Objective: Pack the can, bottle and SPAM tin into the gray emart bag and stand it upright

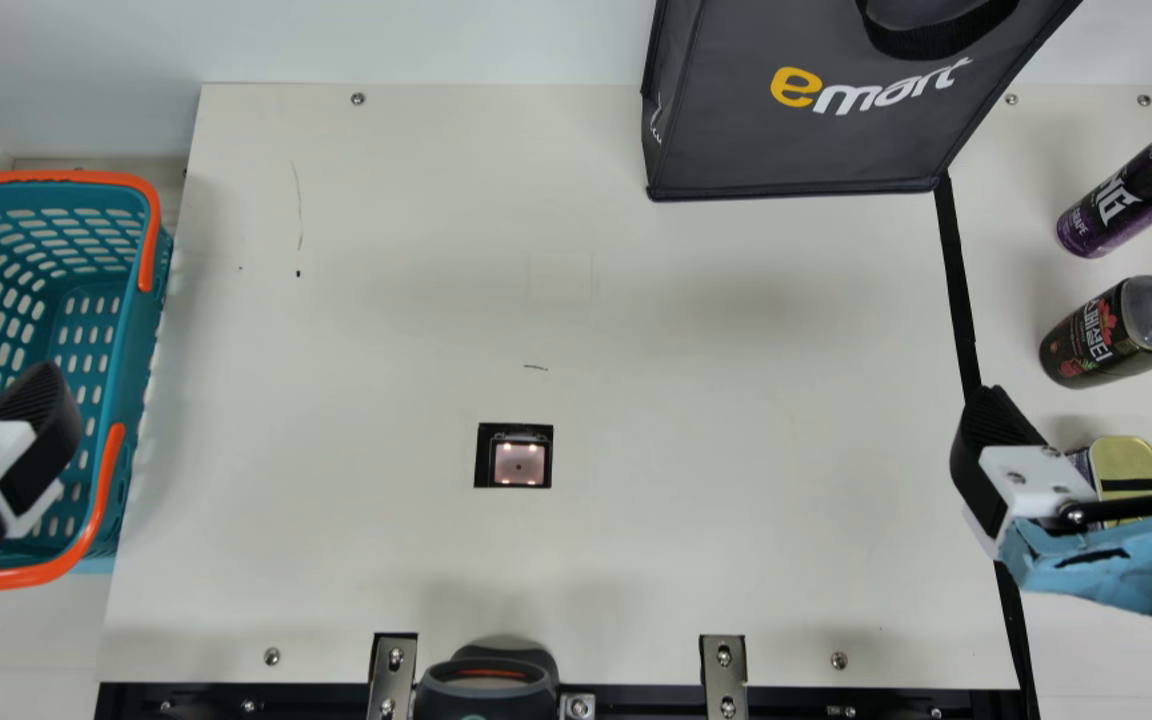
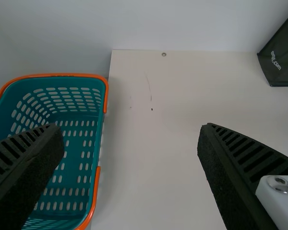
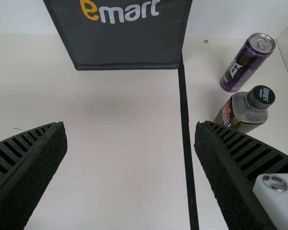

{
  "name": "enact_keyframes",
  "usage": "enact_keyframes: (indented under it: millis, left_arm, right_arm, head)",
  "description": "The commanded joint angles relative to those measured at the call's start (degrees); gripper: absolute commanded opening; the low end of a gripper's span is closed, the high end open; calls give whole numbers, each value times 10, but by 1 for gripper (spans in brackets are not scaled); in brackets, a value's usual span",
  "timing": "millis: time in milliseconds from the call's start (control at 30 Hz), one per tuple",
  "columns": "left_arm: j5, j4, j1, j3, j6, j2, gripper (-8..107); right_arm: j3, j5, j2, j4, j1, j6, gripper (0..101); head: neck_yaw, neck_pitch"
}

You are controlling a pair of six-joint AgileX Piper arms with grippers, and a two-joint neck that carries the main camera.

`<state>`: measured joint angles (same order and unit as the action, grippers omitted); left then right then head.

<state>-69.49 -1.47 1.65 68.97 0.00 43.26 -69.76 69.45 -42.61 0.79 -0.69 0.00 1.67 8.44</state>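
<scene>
Right hand (image 3: pixel 130 126), fingers parted around nothing, is the nearer one for the capped bottle (image 3: pixel 241 111), apparently upright, ahead and to its right.

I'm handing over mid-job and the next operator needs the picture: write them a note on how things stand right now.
Left gripper: open, empty, by the basket on the left.
Right gripper: open, empty, on the right, partly hiding the tin in the main view.
Job's things: bag upright at the far side, right of centre. On the right, from far to near: can, bottle, tin.
Done: bag stands upright; nothing of the three is packed.
Left: put can, bottle and tin into the bag, and leave it upright.
</scene>
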Motion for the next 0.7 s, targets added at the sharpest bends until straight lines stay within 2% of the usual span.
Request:
enact_keyframes:
  millis: [0,33,367,400,667]
  left_arm:
    - [0,0,0,0,0,0,90]
    - [0,0,0,0,0,0,90]
    - [0,0,0,0,0,0,90]
    - [0,0,0,0,0,0,90]
    - [0,0,0,0,0,0,90]
  right_arm:
    - [0,0,0,0,0,0,95]
    - [0,0,0,0,0,0,95]
    - [0,-1,0,0,0,0,95]
    - [0,-1,0,0,0,0,95]
    - [0,-1,0,0,0,0,95]
  head:
    - [13,-19]
    - [37,-44]
    - [171,-177]
    - [183,-184]
    - [183,-184]
